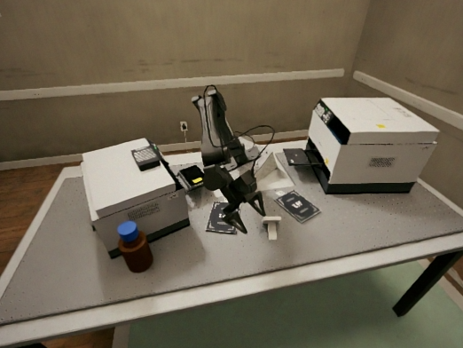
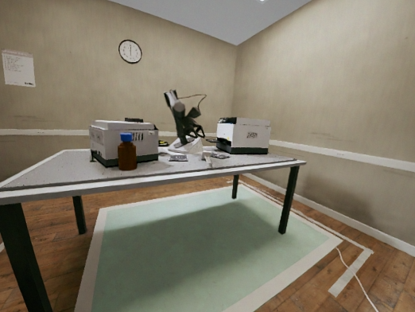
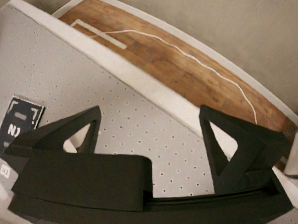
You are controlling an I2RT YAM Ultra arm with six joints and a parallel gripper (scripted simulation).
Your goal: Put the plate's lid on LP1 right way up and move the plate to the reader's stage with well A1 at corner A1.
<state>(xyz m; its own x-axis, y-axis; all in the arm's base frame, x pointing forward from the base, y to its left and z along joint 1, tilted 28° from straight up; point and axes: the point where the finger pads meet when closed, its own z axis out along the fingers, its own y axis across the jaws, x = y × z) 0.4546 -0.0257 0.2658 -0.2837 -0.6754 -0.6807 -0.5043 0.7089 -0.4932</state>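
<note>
The gripper [image 1: 255, 224] [image 2: 199, 134] [image 3: 150, 110] stands wide, with nothing between its fingers, above the middle of the desk [image 1: 213, 267] [image 2: 223, 169] [image 3: 135, 127]. In the top view, the plate [image 1: 192, 174] sits on the dispenser's stage, toward the back edge and left end; its lid is too small to make out. The reader's tray [image 1: 298, 157] juts out near the back right corner, and no plate shows on it. The LP1 card [image 1: 216, 218] [image 2: 178, 157] lies partly behind the gripper, and the N1 card [image 1: 297, 206] [image 2: 220, 155] [image 3: 19, 120] lies farther right. The capped bottle [image 1: 136, 253] [image 2: 127, 155] stands upright near the front edge, left of centre, beside the dispenser [image 1: 126, 177] [image 2: 119, 139]
</note>
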